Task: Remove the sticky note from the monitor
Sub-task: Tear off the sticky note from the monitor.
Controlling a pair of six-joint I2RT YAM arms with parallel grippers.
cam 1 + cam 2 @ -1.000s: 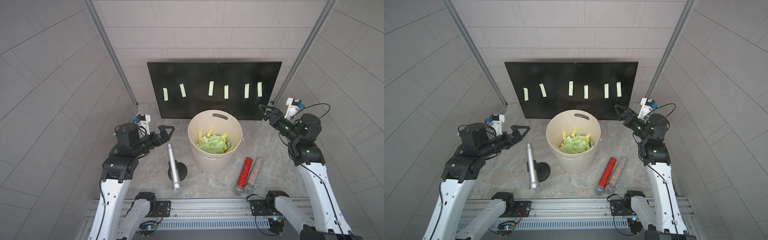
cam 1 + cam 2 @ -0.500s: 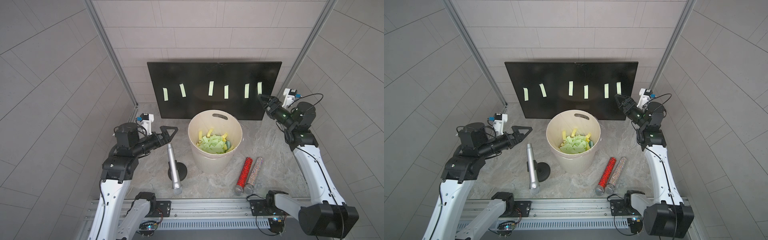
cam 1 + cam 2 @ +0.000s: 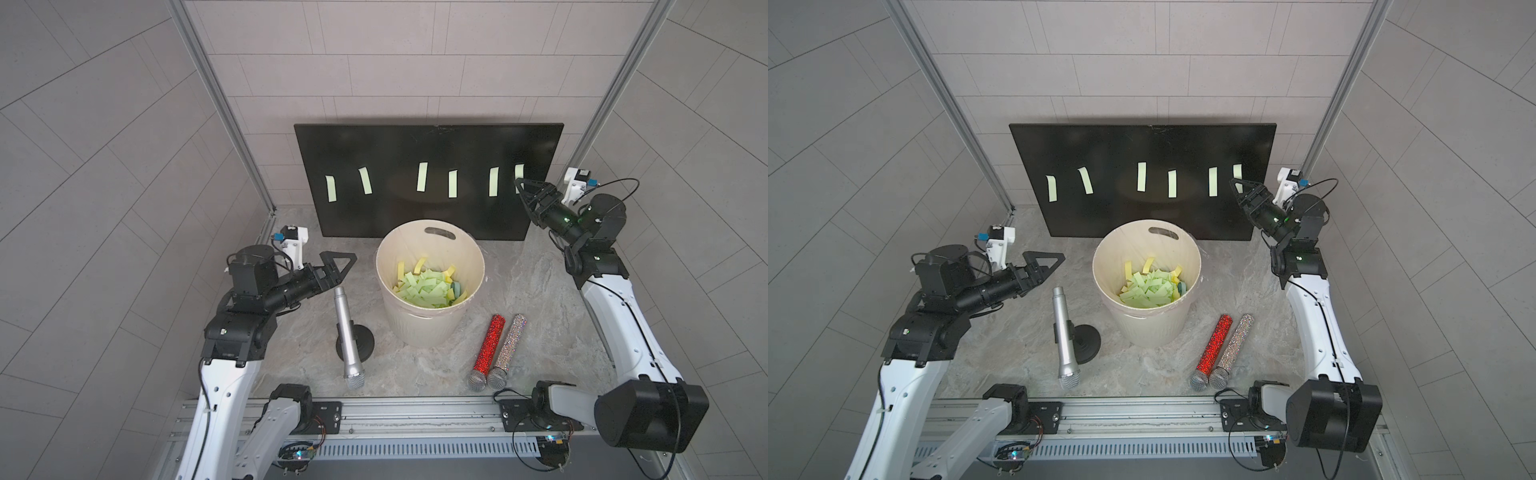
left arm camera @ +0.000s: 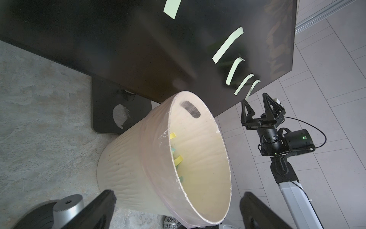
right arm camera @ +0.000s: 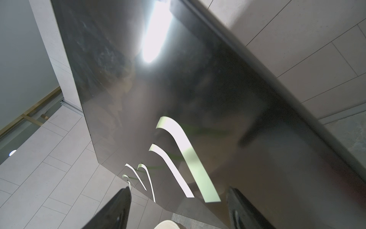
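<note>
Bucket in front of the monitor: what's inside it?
The bucket holds a loose pile of green paper strips with a few yellow ones. The pile covers the bottom; anything underneath is hidden.

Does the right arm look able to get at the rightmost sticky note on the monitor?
Probably yes. The right hand is at the rightmost sticky note on the monitor, jaws apart, with nothing in between.

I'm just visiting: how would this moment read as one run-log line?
step: note not yet gripped | right gripper: open, at rightmost sticky note on monitor | left gripper: open, hovering beside bucket | notes on monitor: six
</note>
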